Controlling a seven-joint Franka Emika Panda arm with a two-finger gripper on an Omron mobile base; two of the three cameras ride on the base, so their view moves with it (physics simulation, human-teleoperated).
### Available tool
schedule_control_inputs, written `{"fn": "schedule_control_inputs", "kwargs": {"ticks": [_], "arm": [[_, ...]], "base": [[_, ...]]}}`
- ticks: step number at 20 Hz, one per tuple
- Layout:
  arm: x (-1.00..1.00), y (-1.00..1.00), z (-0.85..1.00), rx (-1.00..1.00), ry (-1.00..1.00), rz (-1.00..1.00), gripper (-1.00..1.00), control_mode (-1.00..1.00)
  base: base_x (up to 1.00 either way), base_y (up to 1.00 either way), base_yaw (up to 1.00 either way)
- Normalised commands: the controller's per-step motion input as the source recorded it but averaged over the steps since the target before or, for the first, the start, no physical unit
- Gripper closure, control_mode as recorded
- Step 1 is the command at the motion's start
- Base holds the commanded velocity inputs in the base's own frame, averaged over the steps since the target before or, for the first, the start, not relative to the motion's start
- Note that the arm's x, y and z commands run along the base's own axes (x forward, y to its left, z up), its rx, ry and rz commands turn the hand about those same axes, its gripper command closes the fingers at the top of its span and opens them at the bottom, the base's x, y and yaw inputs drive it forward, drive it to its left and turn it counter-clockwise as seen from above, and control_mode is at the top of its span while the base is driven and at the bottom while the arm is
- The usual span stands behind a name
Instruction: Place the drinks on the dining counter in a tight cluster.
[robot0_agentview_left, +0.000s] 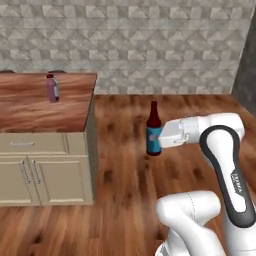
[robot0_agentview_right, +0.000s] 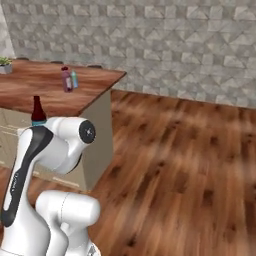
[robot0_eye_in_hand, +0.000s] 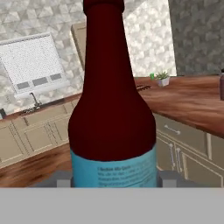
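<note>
Wood-topped dining counter (robot0_agentview_left: 30, 112) beside plank floor, purple-capped bottle (robot0_agentview_left: 52, 88) upright near its far edge, small light-blue bottle (robot0_agentview_right: 74, 79) just beside it, gripper (robot0_agentview_left: 161, 137) clasping the upright brown bottle (robot0_agentview_left: 153, 129) held off the counter's end.

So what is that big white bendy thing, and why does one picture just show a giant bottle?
The white bendy thing is a robot arm. At its end sits a gripper, a hand with two fingers. Two cameras ride behind the arm, one on its left and one on its right, so two pictures show the same kitchen from two sides. The third camera sits on the hand itself, right behind the fingers, so whatever it carries looks huge.

The gripper is closed on a dark-brown bottle with a blue label, held upright in the air over the floor, beside the counter.

The long wooden dining counter already has a purple-capped bottle standing on it, with a small light-blue bottle close beside it. A little potted plant stands at the far end.
</note>
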Motion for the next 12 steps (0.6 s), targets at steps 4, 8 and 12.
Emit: {"fn": "schedule_control_inputs", "kwargs": {"ticks": [4, 8, 12], "arm": [[0.00, 0.00, 0.00, 0.00, 0.00, 0.00, 1.00, 1.00], [0.00, 0.00, 0.00, 0.00, 0.00, 0.00, 1.00, 1.00], [0.00, 0.00, 0.00, 0.00, 0.00, 0.00, 1.00, 1.00]], "base": [[1.00, -0.72, 0.55], [1.00, -0.69, 0.57], [1.00, -0.75, 0.55]]}}
